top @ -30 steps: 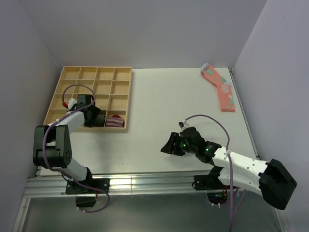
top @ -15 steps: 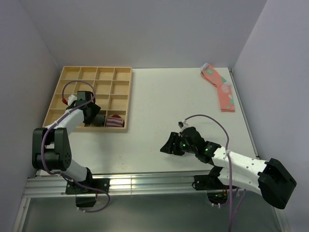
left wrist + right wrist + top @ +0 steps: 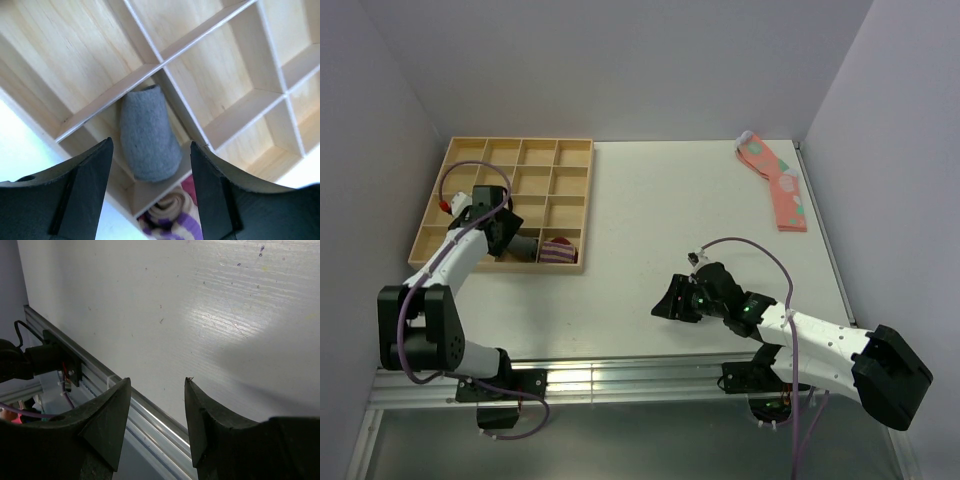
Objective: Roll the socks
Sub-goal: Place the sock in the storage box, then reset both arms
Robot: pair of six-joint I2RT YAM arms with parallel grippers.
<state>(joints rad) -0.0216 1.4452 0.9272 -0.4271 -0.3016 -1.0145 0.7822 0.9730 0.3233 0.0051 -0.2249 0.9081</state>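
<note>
The grey sock (image 3: 148,134) lies rolled into a short bundle in a front-row compartment of the wooden tray (image 3: 470,160); in the top view it shows as a dark lump (image 3: 526,250). No dark stripes show on it. My left gripper (image 3: 150,145) hangs above it, open and empty, with a finger on either side and apart from it; in the top view the left gripper (image 3: 506,232) is over the tray. My right gripper (image 3: 670,300) is open and empty low over the bare table near the front edge, as the right wrist view (image 3: 157,381) shows.
A purple-striped sock bundle (image 3: 558,250) fills the compartment right of the grey sock and also shows in the left wrist view (image 3: 172,215). Pink spotted socks (image 3: 775,180) lie flat at the back right. An aluminium rail (image 3: 150,415) runs along the table's front edge.
My left arm has drawn back and up from the compartment, leaving the grey sock roll in it. The right arm has not moved.
</note>
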